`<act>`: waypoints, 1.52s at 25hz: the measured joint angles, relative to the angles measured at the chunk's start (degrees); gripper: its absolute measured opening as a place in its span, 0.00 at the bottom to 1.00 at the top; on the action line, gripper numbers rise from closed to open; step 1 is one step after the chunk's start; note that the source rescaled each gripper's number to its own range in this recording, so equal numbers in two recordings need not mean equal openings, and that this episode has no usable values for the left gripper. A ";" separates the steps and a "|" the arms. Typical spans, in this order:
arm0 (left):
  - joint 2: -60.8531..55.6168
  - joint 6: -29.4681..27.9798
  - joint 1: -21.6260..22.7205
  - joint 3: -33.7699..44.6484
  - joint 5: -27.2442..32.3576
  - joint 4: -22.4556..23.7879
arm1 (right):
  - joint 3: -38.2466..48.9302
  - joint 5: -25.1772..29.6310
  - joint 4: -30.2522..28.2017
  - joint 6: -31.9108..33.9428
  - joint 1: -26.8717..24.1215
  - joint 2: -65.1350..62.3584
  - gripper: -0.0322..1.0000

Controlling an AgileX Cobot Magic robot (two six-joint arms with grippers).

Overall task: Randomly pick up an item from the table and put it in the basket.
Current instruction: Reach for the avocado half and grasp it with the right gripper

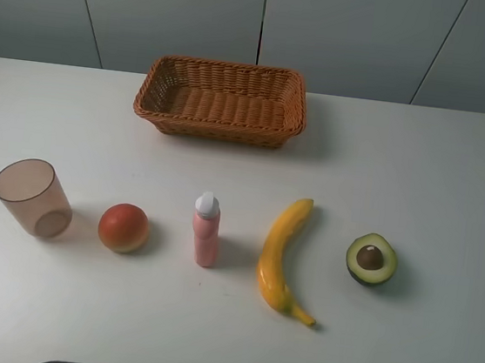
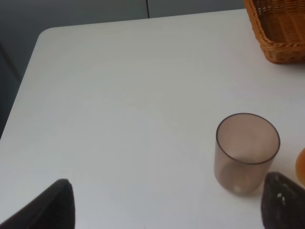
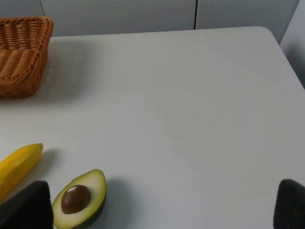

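Two dark fingers (image 3: 290,205) of the right hand (image 3: 159,205) frame the right wrist view at its edges. They are spread wide apart and hold nothing. The halved avocado (image 3: 80,199) lies on the white tabletop (image 1: 419,167) below them, close to one finger, cut face up with its brown pit showing.

From the high camera the avocado (image 1: 371,259) sits well in front of the basket (image 1: 222,100) and off to its right, at the right end of a row of five things. White tabletop lies between it and the basket's right front corner. The banana (image 1: 283,256) is next in the row, near the avocado but apart from it. It lies lengthwise toward the basket, in front of the basket's right end.

A pink bottle (image 1: 205,229) with a white cap stands upright in front of the basket's middle. A round red-orange fruit (image 1: 123,227) lies in front of the basket's left end. A translucent brownish cup (image 1: 33,197) stands farther left, well clear of the basket, its mouth up.

The left hand (image 2: 167,205) hangs over the tabletop by the cup. Its fingers (image 2: 286,200) are likewise wide apart and grip nothing, with one fingertip just beside the cup's base in that view.
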 joint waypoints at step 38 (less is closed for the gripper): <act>0.00 0.00 0.00 0.00 0.00 0.00 | -17.10 -1.64 9.93 -4.88 0.00 37.57 1.00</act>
